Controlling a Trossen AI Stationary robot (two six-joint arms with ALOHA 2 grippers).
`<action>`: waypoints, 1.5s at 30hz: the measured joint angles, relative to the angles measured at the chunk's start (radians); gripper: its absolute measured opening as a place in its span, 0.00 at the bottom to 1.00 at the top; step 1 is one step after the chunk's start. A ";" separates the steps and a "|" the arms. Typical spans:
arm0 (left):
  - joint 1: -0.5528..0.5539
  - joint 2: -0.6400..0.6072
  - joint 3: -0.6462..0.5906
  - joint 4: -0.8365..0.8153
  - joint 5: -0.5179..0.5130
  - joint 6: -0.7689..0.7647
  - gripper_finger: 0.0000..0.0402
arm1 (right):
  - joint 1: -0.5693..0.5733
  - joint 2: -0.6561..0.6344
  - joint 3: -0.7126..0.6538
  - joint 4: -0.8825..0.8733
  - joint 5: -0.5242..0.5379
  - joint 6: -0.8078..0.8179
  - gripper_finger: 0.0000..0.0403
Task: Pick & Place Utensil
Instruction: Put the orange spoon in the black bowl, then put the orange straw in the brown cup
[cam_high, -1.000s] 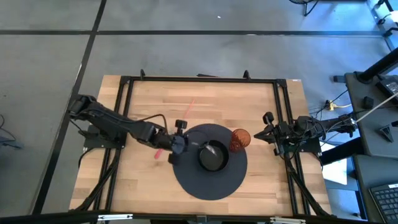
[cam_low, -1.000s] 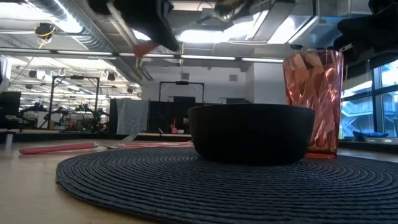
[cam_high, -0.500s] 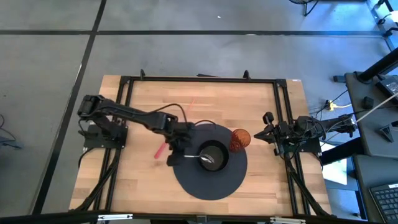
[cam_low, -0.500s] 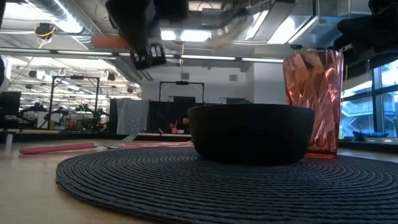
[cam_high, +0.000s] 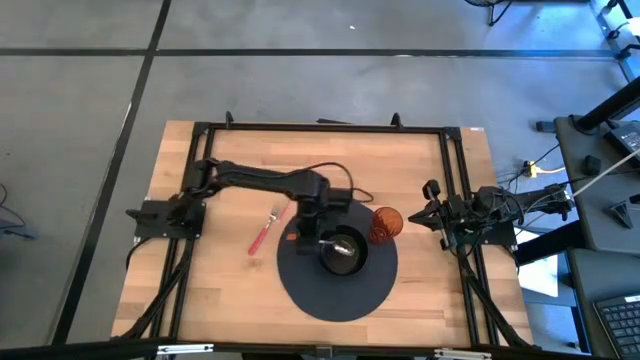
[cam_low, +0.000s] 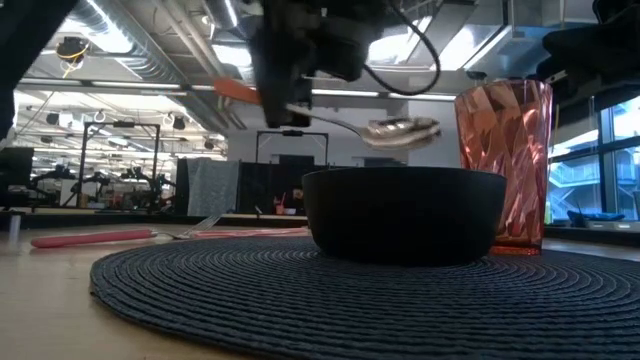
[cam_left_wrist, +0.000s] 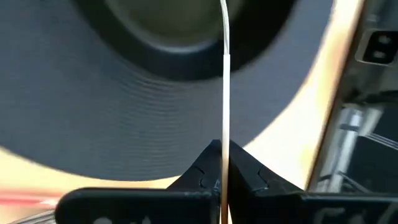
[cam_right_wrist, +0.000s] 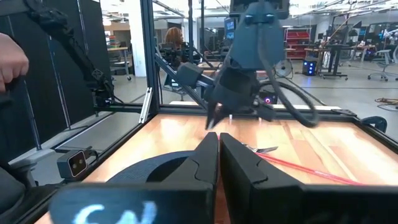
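Holding the spoon (cam_low: 350, 122) just ahead of its orange handle, the left gripper (cam_high: 305, 225) hangs just above the black bowl (cam_low: 404, 213), its two fingers (cam_left_wrist: 245, 176) pinched tight on the thin metal shank, as the left wrist view shows edge-on. The spoon looks light and stiff, a slim steel stem with a plastic-looking grip; it should not bend, but a smooth, narrow shank between hard pads may swivel, so the handle end near the orange part seems the sounder place to hold it. Its long axis lies nearly level in the low view, with the shiny scoop end out over the bowl's rim, pointing toward the pink tumbler (cam_low: 505, 165), and the handle trailing back on the other side of the gripper. From above, the spoon runs from the left edge of the round dark placemat (cam_high: 340, 288) in toward the bowl's middle. A red-handled fork (cam_high: 266, 229) lies flat on the wooden table (cam_high: 240, 300), just beside the mat. The right gripper (cam_high: 432, 213) waits at the table's right edge, its fingers pressed together on nothing.
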 joint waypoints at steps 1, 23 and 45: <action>0.004 0.024 0.042 -0.031 -0.024 0.005 0.01 | 0.000 0.000 0.000 0.000 0.000 0.000 0.04; 0.027 0.184 0.181 -0.254 -0.052 -0.001 0.01 | 0.000 0.000 0.000 0.002 -0.008 0.000 0.04; 0.021 0.181 0.320 -0.277 -0.038 -0.028 0.24 | 0.000 0.000 0.000 0.002 -0.009 0.000 0.04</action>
